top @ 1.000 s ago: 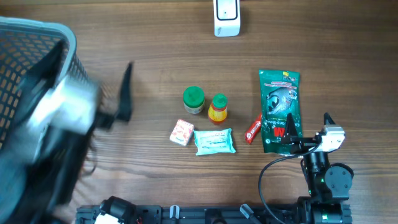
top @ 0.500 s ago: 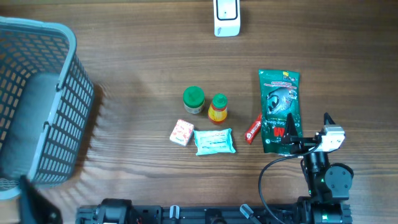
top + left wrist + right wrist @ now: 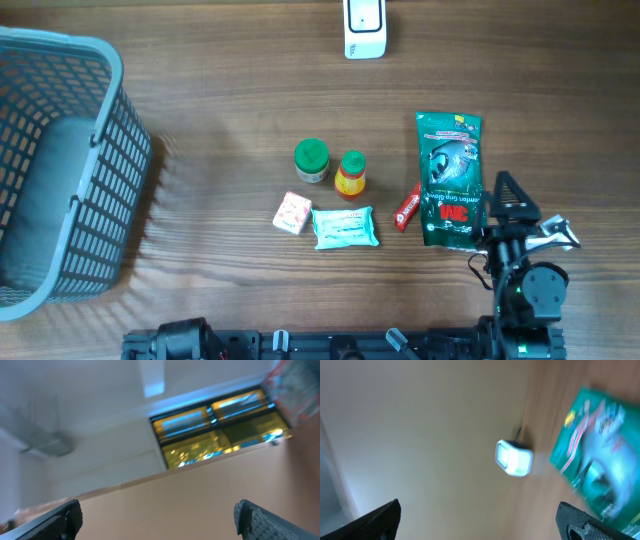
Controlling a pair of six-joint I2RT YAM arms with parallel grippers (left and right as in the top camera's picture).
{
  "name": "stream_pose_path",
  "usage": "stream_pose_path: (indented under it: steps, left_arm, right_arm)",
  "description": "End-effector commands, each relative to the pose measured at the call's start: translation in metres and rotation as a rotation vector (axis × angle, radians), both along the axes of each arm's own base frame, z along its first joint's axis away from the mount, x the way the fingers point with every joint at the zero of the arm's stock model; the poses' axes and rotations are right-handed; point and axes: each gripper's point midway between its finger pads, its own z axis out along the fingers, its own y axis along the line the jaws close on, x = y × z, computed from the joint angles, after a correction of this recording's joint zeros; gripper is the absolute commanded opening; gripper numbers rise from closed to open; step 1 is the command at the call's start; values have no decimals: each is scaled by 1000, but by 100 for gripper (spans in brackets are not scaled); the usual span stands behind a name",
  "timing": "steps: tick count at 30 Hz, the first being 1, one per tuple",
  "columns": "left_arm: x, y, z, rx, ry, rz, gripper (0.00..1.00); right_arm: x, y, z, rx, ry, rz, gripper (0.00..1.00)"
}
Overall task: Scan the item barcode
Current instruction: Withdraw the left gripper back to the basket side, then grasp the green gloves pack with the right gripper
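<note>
The green bag (image 3: 449, 170) lies flat on the table (image 3: 230, 120), on the right side. It is long. Its long way runs from the near edge of the table to the far edge. The end with the yellow label points to the far edge, where the white scanner (image 3: 365, 28) stands well apart from it. A red tube (image 3: 407, 207) lies just beside the bag's left edge.

The right gripper (image 3: 510, 200) is just beside the bag's near right corner. Its two fingers are spread wide and hold nothing. Its own camera shows the scanner (image 3: 515, 457) and the bag (image 3: 597, 477), both blurry.

The left gripper (image 3: 157, 520) is spread wide too, with nothing between its fingers.

A gray basket (image 3: 95, 160) sits far to the left.
</note>
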Motion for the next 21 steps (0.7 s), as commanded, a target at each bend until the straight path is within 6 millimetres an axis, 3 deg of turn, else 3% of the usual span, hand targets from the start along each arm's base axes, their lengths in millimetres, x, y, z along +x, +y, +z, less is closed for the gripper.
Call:
stream_pose_path:
  steps: [1,4,6,9,12,16,21]
  left_arm:
    - [-30,-19,-11,57,-31,-99,100]
    - [-38,-19,-23,60,-45,-104,100]
    - [-39,-19,-32,64,-71,-103,100]
    - [-23,-17,-43,61,-54,-103,100]
    - [-15,-16,-46,59,-42,-104,100]
    - [-11,-16,-48,56,-30,-104,100]
    - [-2,-15,-56,47,21,-105,100]
  right_arm:
    - [-1,2,3,435,6,5,100]
    - [0,-5,13,435,-43,-30,100]
    - [-2,20,4,328,15,111,100]
    - [-9,53,1,-501,-104,317,99]
    - [-9,61,-8,-465,-68,376,100]
    - [-9,66,-30,-615,16,449,100]
    - [-4,50,-24,-779,223,469,100]
